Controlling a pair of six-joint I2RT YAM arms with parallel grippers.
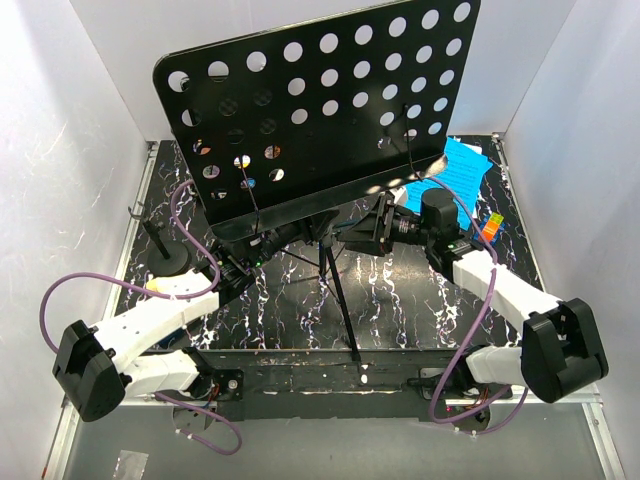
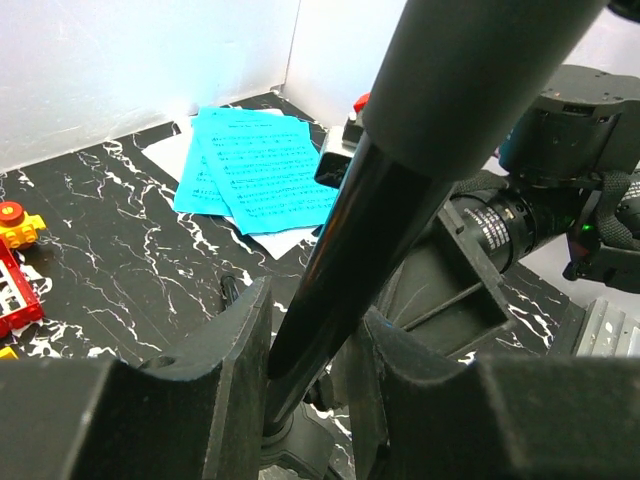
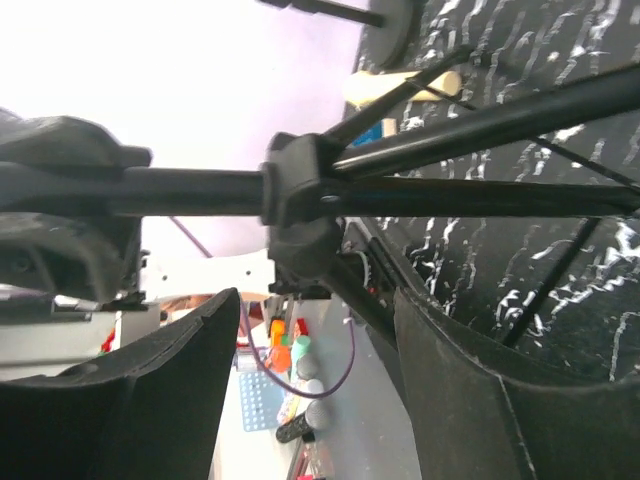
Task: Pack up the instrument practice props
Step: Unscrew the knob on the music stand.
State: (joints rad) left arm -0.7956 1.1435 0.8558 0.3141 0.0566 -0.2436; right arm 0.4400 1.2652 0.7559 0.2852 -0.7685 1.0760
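The left gripper [image 2: 310,345] is pinching the pole of the black music stand [image 1: 320,110], which is standing mid-way across the tabletop [image 1: 420,310] with its desk crowding the back wall [image 1: 250,20], while the right gripper [image 3: 315,350] is gaping wide by the tripod hub [image 3: 300,205].

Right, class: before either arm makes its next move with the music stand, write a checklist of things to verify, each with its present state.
1. Pole held: left gripper shut on the music stand pole. Ok.
2. Second hand ready: right gripper open in front of the tripod hub. Ok.
3. Folded: tripod legs are spread. Not ok.
4. Desk emptied: blue sheet-music pages lie on the table. Ok.
5. Clear of the mic stand: it stands off left. Ok.
6. All feet down: cannot tell.
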